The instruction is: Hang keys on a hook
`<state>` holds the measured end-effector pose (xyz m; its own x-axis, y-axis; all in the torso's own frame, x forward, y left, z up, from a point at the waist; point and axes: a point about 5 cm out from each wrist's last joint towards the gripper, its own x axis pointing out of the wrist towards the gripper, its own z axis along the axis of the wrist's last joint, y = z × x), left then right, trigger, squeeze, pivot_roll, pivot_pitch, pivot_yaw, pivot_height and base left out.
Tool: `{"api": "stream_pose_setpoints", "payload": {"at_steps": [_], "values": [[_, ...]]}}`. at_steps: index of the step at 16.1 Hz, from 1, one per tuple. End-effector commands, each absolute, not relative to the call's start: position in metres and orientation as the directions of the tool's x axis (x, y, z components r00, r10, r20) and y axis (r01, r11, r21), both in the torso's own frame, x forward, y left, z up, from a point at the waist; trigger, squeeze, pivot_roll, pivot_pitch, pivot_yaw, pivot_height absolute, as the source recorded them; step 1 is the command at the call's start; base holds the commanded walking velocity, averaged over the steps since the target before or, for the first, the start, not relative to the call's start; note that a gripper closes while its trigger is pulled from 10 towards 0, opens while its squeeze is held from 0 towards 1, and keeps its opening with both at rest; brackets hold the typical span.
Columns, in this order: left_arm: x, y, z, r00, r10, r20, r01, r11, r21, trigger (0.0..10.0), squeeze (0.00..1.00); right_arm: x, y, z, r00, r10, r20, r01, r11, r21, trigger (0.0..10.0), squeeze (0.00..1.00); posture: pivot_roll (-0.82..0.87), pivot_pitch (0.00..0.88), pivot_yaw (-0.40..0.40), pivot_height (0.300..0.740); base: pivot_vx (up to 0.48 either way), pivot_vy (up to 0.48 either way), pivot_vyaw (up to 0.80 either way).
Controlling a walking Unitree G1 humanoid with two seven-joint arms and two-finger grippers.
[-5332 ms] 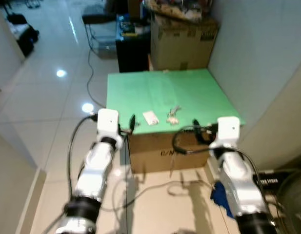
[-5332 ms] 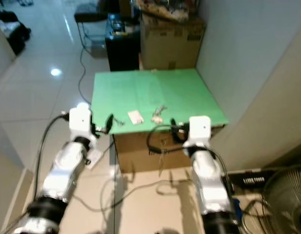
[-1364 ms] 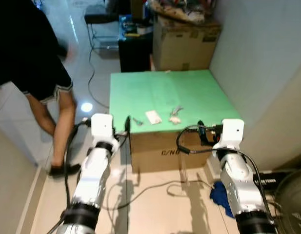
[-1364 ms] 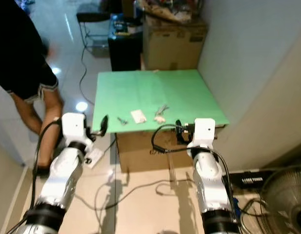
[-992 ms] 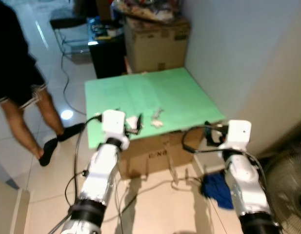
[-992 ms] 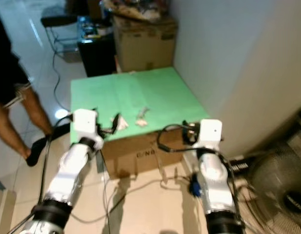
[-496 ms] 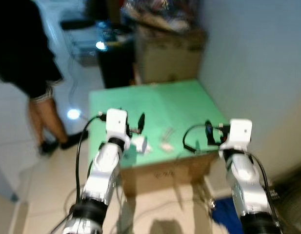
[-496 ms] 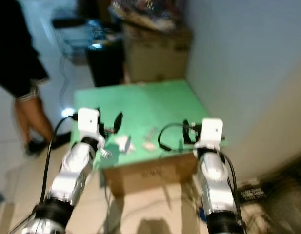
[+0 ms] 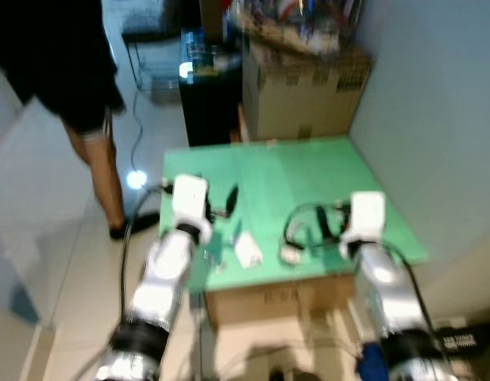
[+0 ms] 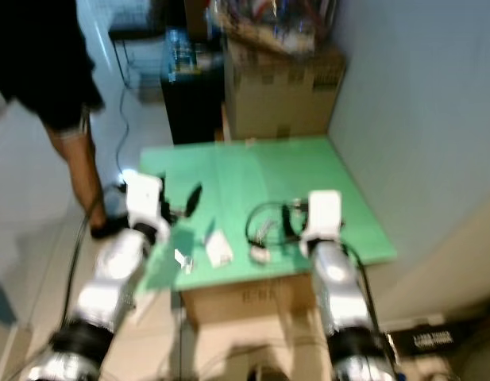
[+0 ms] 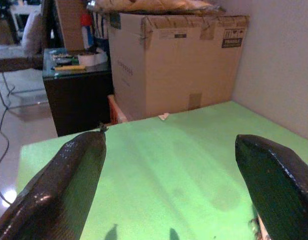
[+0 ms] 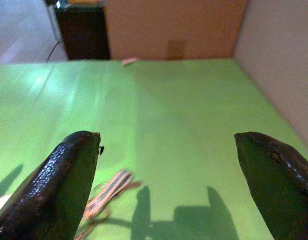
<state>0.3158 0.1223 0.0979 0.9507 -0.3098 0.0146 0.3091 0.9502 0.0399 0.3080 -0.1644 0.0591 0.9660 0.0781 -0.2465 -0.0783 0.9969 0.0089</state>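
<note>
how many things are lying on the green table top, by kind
Bunch of keys: 1
White card-like piece: 1
Small metal piece at the left edge, too blurred to name: 1
Total: 3, all near the front edge of the green table, between the left gripper and the right gripper, both with jaws open.

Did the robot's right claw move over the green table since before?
Yes. The right gripper was short of the green table's near edge; now it reaches over it, beside the keys.
</note>
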Motion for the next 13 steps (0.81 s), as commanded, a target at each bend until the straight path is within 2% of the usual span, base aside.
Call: {"api": "stream_pose_setpoints", "payload": {"at_steps": [1, 2, 5, 8, 11, 13], "values": [[0.323, 0.124, 0.108, 0.944, -0.328, 0.04, 0.326, 0.944, 0.056, 10.0, 0.0, 0.309, -0.167, 0.054, 0.957, 0.076, -0.279, -0.065, 0.997, 0.05, 10.0, 0.0, -0.15, 0.033, -0.01, 0.74, 0.0, 0.0, 0.0], [0.323, 0.125, 0.109, 0.942, -0.332, 0.04, 0.33, 0.942, 0.061, 10.0, 0.0, 0.31, -0.168, 0.052, 0.956, 0.073, -0.285, -0.057, 0.996, 0.063, 10.0, 0.0, -0.15, 0.033, -0.012, 0.74, 0.0, 0.0, 0.0], [0.297, 0.108, 0.099, 0.813, -0.582, 0.016, 0.576, 0.809, 0.119, 10.0, 0.0, 0.316, -0.171, 0.04, 0.937, 0.051, -0.347, -0.024, 0.996, 0.081, 10.0, 0.0, -0.1, 0.077, -0.004, 0.74, 0.0, 0.0, 0.0], [0.28, 0.117, 0.1, 0.796, -0.604, -0.029, 0.605, 0.796, 0.023, 10.0, 0.0, 0.327, -0.152, 0.047, 0.943, 0.086, -0.32, -0.079, 0.996, 0.033, 10.0, 0.0, -0.05, 0.148, 0.023, 0.74, 0.0, 0.0, 0.0], [0.269, 0.123, 0.104, 0.81, -0.586, 0.0, 0.586, 0.81, 0.01, 10.0, 0.0, 0.339, -0.135, 0.06, 0.957, 0.14, -0.256, -0.153, 0.988, -0.033, 10.0, 0.0, -0.02, 0.18, 0.025, 0.74, 0.0, 0.0, 0.0], [0.258, 0.128, 0.106, 0.832, -0.554, -0.005, 0.554, 0.832, -0.017, 10.0, 0.0, 0.339, -0.129, 0.057, 0.947, 0.18, -0.266, -0.208, 0.975, -0.081, 10.0, 0.0, 0.0, 0.203, 0.02, 0.74, 0.0, 0.0, 0.0]]}}
